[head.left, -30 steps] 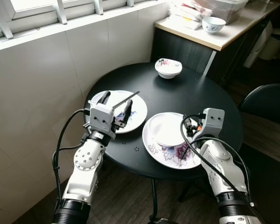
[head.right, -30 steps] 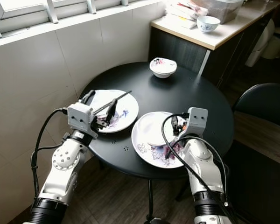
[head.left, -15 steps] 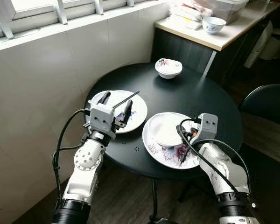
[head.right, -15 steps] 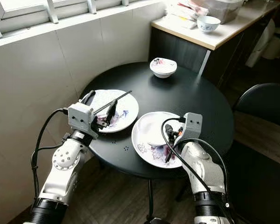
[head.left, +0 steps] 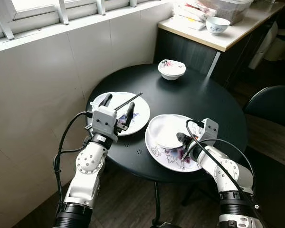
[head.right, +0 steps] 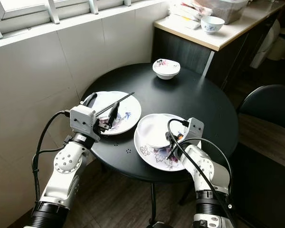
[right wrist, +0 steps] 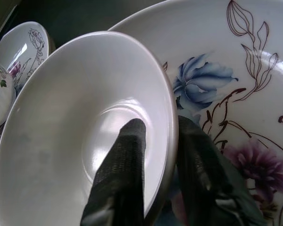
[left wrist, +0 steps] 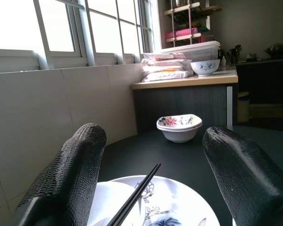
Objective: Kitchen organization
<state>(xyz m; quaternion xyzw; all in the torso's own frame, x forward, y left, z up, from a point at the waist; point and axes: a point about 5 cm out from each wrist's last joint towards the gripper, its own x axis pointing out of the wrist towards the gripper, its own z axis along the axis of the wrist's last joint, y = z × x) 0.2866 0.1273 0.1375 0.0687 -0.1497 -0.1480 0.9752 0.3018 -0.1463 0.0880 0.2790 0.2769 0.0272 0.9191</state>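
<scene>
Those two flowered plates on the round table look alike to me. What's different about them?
The left plate carries black chopsticks; the right plate holds a white bowl. The left gripper hovers open over the left plate; the right gripper pinches the bowl's rim on the right plate. Both are white and floral.

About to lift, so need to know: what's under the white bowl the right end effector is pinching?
The white bowl sits on the floral plate, right end effector straddling its rim. The plate's centre beneath it is covered.
</scene>
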